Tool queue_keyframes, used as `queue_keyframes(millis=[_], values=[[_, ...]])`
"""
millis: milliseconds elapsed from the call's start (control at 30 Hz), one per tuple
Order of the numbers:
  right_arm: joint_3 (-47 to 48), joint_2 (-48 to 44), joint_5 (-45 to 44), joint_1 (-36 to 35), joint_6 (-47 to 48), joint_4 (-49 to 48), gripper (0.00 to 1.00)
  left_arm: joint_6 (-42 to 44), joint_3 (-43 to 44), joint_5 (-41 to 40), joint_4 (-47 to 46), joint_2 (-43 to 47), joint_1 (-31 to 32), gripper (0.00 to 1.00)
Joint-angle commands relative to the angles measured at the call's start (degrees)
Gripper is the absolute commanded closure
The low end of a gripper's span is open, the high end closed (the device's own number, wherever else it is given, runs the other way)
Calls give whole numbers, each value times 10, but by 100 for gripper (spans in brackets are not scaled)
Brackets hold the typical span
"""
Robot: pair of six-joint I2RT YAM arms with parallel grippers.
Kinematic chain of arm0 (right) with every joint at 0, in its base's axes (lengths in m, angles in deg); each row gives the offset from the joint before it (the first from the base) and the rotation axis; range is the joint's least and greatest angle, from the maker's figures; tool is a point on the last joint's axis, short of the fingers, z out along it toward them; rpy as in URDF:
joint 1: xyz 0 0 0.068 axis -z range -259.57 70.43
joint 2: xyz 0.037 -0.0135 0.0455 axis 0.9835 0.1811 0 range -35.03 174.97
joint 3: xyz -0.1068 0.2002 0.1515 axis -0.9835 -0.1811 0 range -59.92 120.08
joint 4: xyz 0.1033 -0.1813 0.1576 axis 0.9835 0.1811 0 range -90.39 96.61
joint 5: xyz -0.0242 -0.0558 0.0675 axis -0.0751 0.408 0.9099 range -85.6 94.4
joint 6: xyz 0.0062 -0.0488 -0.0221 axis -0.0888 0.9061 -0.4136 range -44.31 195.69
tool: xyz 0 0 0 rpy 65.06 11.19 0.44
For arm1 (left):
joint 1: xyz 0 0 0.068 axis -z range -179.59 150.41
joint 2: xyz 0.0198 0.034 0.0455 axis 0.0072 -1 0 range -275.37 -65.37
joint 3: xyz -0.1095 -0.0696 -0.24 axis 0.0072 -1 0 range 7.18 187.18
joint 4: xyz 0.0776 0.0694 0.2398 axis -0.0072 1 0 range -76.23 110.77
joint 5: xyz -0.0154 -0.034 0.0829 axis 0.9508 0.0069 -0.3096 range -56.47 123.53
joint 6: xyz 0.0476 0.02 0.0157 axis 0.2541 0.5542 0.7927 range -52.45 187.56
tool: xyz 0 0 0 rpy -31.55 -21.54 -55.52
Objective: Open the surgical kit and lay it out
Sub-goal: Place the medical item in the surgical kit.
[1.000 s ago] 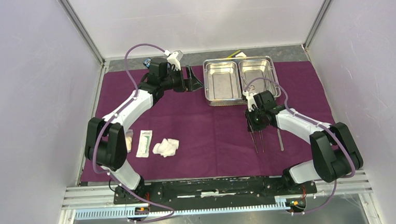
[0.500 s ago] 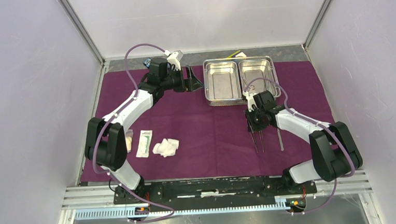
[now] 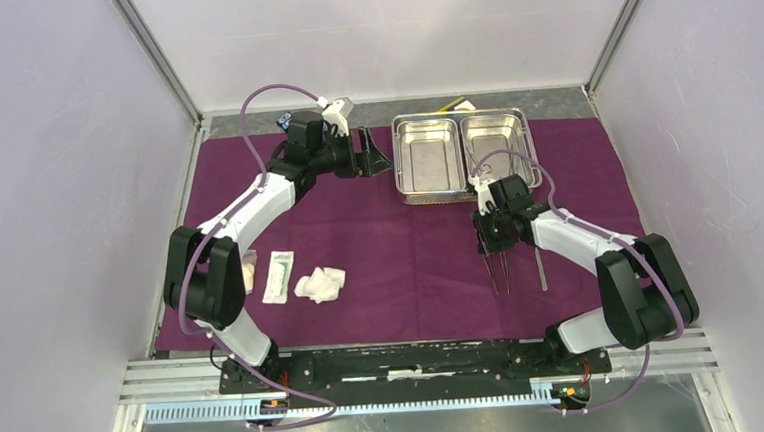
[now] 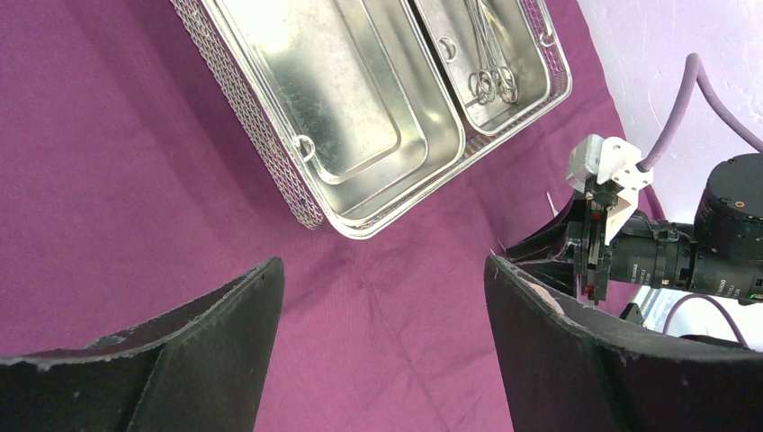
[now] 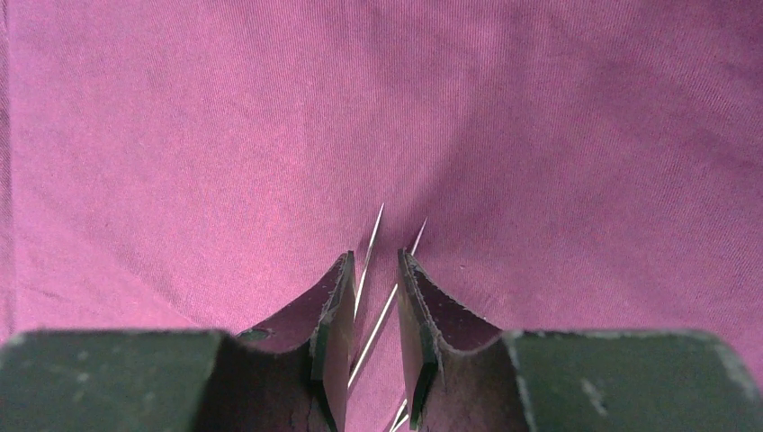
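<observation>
Dark-purple cloth wrap [image 3: 401, 265] lies spread flat over the table and carries the whole kit. At the far side stands the steel tray [image 3: 462, 197], with clamps [image 4: 490, 81] in one compartment. The gauze wads [image 3: 320, 284] and the flat packet [image 3: 279, 276] lie near the left base. The right gripper [image 5: 374, 259] is partly open just over the tweezers [image 5: 389, 297], low over the cloth, their tips pointing out past the fingers. The left gripper [image 4: 382, 270] hangs wide open and empty beside the tray. I judge the tweezers light, springy and slippery, so it is best to take them at the middle of the two arms, not at the fine tips.
</observation>
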Motion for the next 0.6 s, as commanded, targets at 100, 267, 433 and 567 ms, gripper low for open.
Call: queue_keyframes(millis=[100, 267, 433, 567], values=[[20, -27, 0, -13, 3, -7, 70, 26, 1, 8, -25, 10, 2, 12], [24, -39, -3, -24, 6, -8, 70, 28, -1, 8, -23, 14, 1, 12], [16, -38, -16, -25, 10, -8, 70, 27, -2, 7, -23, 16, 2, 12], [15, -36, -21, -25, 12, -10, 70, 27, -3, 7, -23, 17, 2, 12]])
